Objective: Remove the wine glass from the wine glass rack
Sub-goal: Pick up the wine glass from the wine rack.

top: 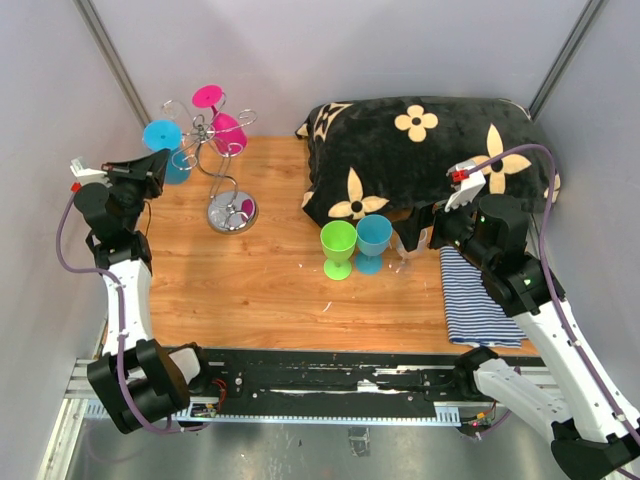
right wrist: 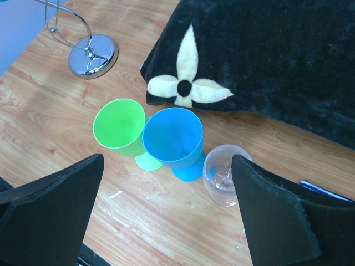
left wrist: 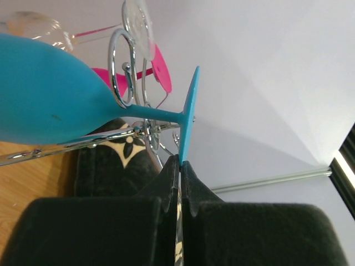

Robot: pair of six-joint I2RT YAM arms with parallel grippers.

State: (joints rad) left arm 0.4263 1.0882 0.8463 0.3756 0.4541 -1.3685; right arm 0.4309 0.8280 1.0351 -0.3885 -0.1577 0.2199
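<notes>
Now, obs. 1: where is the glass? (A)

Blue glass [top: 170,150] hangs on the rack [top: 228,208], on the side facing the left arm. Foot up, bowl down, stem caught in a wire hook [left wrist: 123,61]. (B)

Tool state? (A)

Left gripper [left wrist: 178,166] is pinched tight on the rim of the glass's foot, which stands edge-on between the pads. Right gripper [right wrist: 166,194] stands wide, holding nothing, over the cups [right wrist: 150,136] on the table [right wrist: 50,133]. (B)

Key relation? (A)

In the left wrist view the glass's long axis runs across the frame, bowl at left and foot at right, directly ahead of the fingertips. The stem sits inside the hook's loop, between bowl and foot. My judgement: both ends are wider than the loop, so the glass can only leave sideways through the hook's open end, not along its own axis. (B)

Nearer arm? (A)

Left, already on the glass. Right is well apart from the rack, across the table. (B)

Writing, brands? (A)

None legible on the glass, rack or cups. Small red tabs on both arms; too small to read. (B)
</notes>
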